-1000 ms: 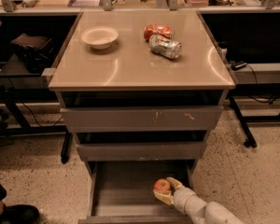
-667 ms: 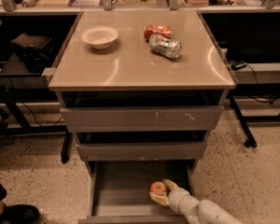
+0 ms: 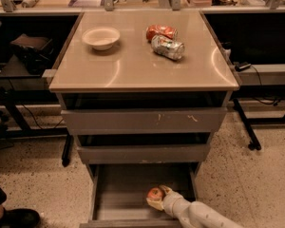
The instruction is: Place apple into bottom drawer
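The bottom drawer (image 3: 118,194) stands pulled open below two shut grey drawers. My gripper (image 3: 156,196) reaches in from the lower right and is inside the drawer, over its right half. Its fingers (image 3: 154,204) are shut on the small red apple (image 3: 155,193), which sits low over the grey drawer floor. I cannot tell whether the apple touches the floor. My white arm (image 3: 194,215) runs off the bottom edge.
On the cabinet top (image 3: 142,65) lie a white bowl (image 3: 100,37), a crushed red can (image 3: 161,32) and a silver can (image 3: 167,47). A dark shoe (image 3: 14,217) shows at the lower left. Desk legs (image 3: 247,127) stand on both sides.
My gripper has moved left and deeper down into the bottom drawer with the apple still held.
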